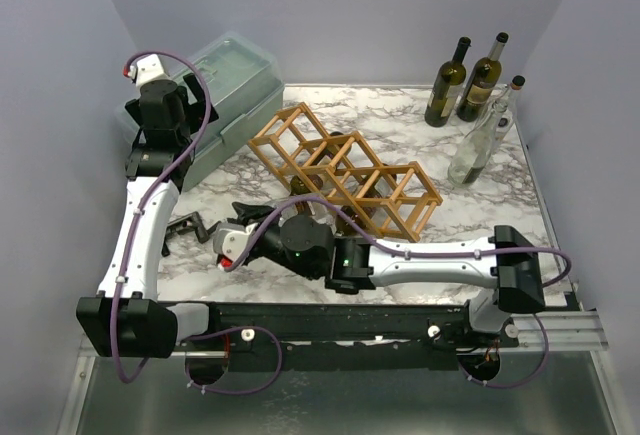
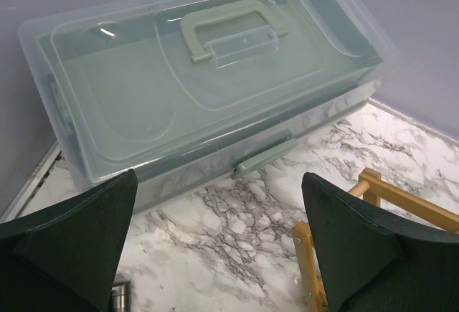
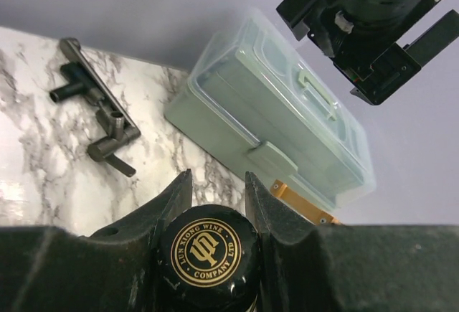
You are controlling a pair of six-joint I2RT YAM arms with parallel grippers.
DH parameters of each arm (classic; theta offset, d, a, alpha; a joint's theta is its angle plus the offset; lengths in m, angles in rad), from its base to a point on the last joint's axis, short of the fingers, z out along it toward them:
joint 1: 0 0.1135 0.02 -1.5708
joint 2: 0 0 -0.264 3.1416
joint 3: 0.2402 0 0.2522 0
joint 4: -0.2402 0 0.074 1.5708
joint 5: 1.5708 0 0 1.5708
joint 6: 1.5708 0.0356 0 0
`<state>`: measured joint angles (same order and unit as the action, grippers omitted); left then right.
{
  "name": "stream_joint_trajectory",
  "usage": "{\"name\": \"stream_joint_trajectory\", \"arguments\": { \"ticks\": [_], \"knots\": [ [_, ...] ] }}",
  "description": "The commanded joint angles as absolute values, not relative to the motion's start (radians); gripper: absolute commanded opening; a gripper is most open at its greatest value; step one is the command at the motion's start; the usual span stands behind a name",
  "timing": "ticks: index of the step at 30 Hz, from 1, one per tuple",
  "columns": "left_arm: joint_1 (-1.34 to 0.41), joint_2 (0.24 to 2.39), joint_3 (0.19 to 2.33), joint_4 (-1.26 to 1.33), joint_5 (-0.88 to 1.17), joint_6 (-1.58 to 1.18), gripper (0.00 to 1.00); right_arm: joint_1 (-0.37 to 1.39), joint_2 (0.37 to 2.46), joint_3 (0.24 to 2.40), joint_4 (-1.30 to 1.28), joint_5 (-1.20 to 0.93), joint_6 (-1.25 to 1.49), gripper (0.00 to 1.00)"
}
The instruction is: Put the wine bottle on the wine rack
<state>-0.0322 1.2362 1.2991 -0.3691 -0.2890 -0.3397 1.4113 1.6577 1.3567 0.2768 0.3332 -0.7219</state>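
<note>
The wine bottle's black cap with gold lettering (image 3: pixel 208 254) sits end-on between the fingers of my right gripper (image 3: pixel 217 183), which is shut on the bottle's top. In the top view that gripper (image 1: pixel 248 219) is high at the front left of the wooden wine rack (image 1: pixel 345 170), and the arm hides most of the bottle. A clear part of it (image 1: pixel 318 205) shows by the rack's near side. My left gripper (image 2: pixel 215 254) hangs open and empty above the left end of the storage box.
A green lidded storage box (image 1: pixel 225 95) stands at the back left. Two dark bottles (image 1: pixel 447 83) and a clear one (image 1: pixel 480 135) stand at the back right. A grey metal tool (image 1: pixel 185 227) lies on the marble at the front left.
</note>
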Motion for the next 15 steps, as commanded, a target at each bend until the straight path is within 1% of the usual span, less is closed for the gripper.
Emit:
{"name": "stream_joint_trajectory", "arguments": {
  "ticks": [1,8,15],
  "knots": [
    [-0.014,1.217,1.298,-0.383,-0.316,-0.35,0.99,1.439,1.695,1.364,0.513,0.48,-0.957,0.0],
    [-0.009,1.217,1.299,-0.382,-0.305,-0.351,0.99,1.446,1.775,1.343,0.585,0.523,-1.115,0.01],
    [0.022,1.221,1.3,-0.382,-0.289,-0.359,0.99,1.451,1.818,1.321,0.62,0.558,-1.152,0.01]
  ]
}}
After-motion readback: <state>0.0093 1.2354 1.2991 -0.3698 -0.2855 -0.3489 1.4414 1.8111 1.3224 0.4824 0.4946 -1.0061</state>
